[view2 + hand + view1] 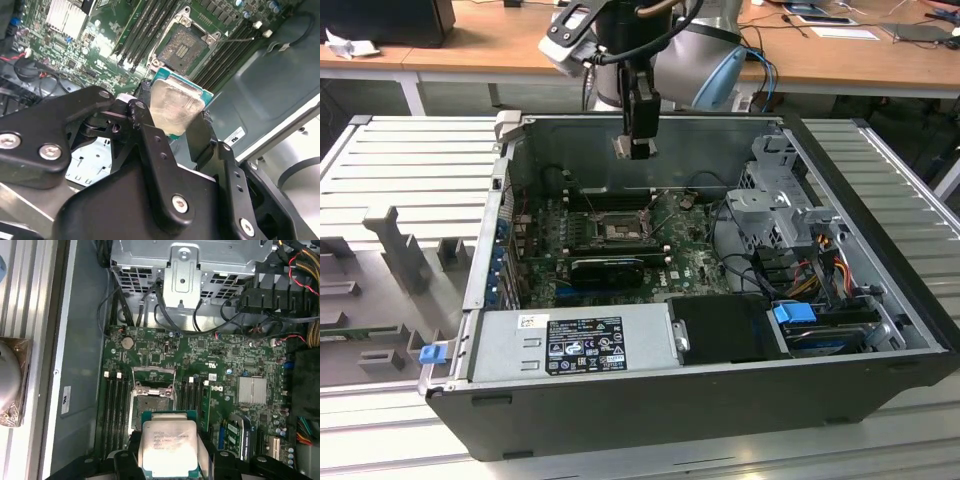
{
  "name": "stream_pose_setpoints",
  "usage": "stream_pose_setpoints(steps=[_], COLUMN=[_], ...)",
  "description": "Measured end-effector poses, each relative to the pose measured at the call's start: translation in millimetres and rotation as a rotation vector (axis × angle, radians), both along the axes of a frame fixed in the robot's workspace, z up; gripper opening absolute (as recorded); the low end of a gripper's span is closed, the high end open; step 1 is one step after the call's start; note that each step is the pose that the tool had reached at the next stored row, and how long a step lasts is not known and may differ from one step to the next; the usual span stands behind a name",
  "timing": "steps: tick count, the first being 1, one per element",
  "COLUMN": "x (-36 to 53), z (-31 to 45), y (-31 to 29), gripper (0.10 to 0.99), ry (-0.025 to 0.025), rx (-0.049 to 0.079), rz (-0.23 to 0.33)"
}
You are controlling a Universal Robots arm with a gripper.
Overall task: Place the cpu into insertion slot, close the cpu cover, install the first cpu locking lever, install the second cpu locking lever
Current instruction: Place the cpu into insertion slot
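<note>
My gripper (638, 150) hangs above the open computer case, shut on the cpu (624, 146). In both wrist views the cpu (176, 105) (169, 445) is a silver-topped square chip with a green edge, pinched between the two black fingers (150, 135). Below it on the green board lies the insertion slot (620, 232) (182, 47) (152, 401), uncovered and with nothing in it. The cpu cover (153, 371) is swung back at the slot's far edge. The cpu is well above the slot and not touching it.
Memory slots (112, 410) flank the socket on both sides. A silver heatsink block (606, 268), a grey power supply (575, 340), a metal drive cage (780, 190) and bundled cables (820, 260) sit inside the case. Case walls (490, 230) ring the board.
</note>
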State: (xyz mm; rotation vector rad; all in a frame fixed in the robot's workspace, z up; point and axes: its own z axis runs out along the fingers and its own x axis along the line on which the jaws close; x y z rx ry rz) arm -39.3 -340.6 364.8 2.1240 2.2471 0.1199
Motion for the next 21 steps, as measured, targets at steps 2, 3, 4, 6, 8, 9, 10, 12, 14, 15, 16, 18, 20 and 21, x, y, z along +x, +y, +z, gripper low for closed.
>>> stream_pose_setpoints(steps=[2,3,4,6,8,9,10,12,14,15,16,18,20,21], x=[0.0,0.0,0.0,0.0,-0.1,-0.1,0.0,0.0,0.0,0.0,0.0,0.0,-0.1,0.0], z=[-0.4,-1.0,-2.1,-5.7,-10.4,-11.9,-13.3,-16.0,-18.0,-18.8,-21.3,-23.2,-24.8,-25.7], y=[0.0,0.0,0.0,0.0,0.0,0.0,0.0,0.0,0.2,0.4,0.4,0.4,0.4,0.4], gripper=[0.525,0.525,0.525,0.525,0.525,0.525,0.525,0.525,0.525,0.525,0.525,0.525,0.525,0.525], ry=[-0.0001,0.0000,0.0001,0.0002,0.0015,0.0019,0.0020,0.0020,0.0020,0.0020,0.0019,0.0020,0.0022,0.0023], rx=[0.000,0.000,0.000,0.000,0.000,0.000,0.000,0.000,0.000,0.000,0.000,0.000,0.000,0.000], rz=[-0.018,-0.039,-0.048,-0.051,-0.059,-0.067,-0.081,-0.112,-0.114,-0.114,-0.114,-0.114,-0.114,-0.114])
